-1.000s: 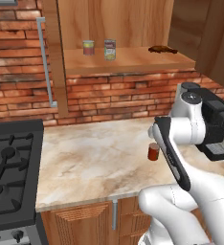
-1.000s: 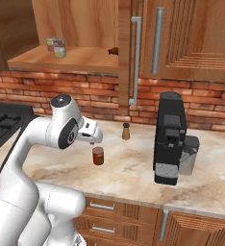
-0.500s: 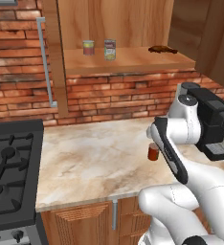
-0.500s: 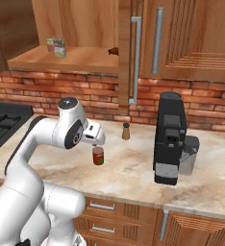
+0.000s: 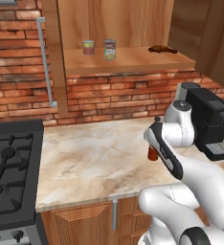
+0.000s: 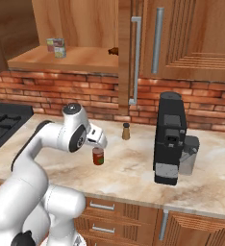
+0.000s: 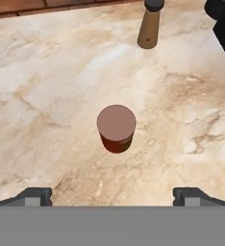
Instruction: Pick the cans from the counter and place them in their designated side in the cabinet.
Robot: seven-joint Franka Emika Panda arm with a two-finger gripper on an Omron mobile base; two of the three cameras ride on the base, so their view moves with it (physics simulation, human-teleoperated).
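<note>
A plain dark red can (image 7: pixel 116 128) stands upright on the beige marbled counter (image 7: pixel 52 72). My gripper (image 7: pixel 113 197) hangs open right above it, fingertips (image 7: pixel 35 196) wide apart on either side, touching nothing. From the right base the gripper (image 6: pixel 98 144) sits just over the red can (image 6: pixel 98 156). In the left base view my arm covers part of that can (image 5: pixel 152 154). The silvery can with a red-and-yellow label (image 5: pixel 110 50) (image 6: pixel 59 48) stands on the shelf of the open cabinet (image 5: pixel 133 60).
A greenish-topped can (image 5: pixel 88 47) stands left of the silvery one, and a brown lump (image 5: pixel 162 49) lies at the shelf's right end. A brown shaker (image 6: pixel 126 131) and a black coffee machine (image 6: pixel 169 138) are right of the red can. The stove (image 5: pixel 8 172) borders the counter on the left.
My arm has shifted slightly, bringing the hand closer over the dark red can. The can and the things on the shelf have not moved.
</note>
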